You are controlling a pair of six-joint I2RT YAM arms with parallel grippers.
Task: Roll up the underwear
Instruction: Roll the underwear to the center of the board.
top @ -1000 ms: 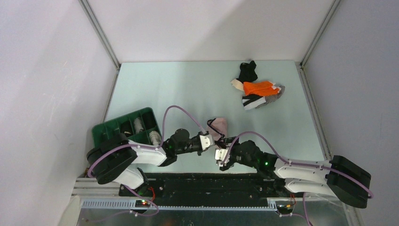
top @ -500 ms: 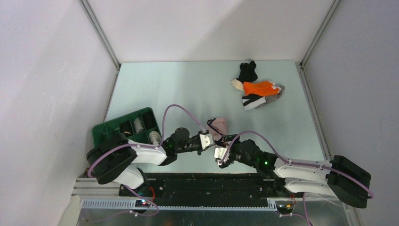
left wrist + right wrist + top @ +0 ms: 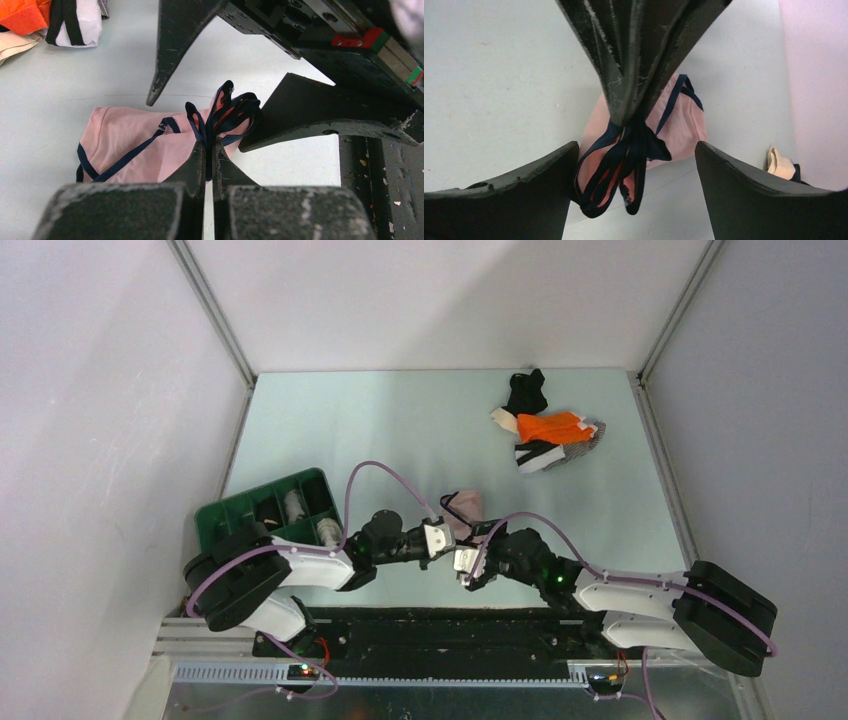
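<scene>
Right gripper [image 3: 634, 149] edges nearer underwear [image 3: 125, 136], jaws spread; left gripper [image 3: 208, 151] pinches navy band [image 3: 226, 111]. Soft, limp; likely best taken by band.

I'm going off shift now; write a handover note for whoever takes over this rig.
Left hand shut on the navy band of the pink underwear, lying mid-table.
Right hand open, fingers either side of that band, holding nothing.
Orange, white and black underwear heaped far right, unrolled.
Green tray near left holds some pieces.
Left to do: finish the pink one, then the heap.
</scene>
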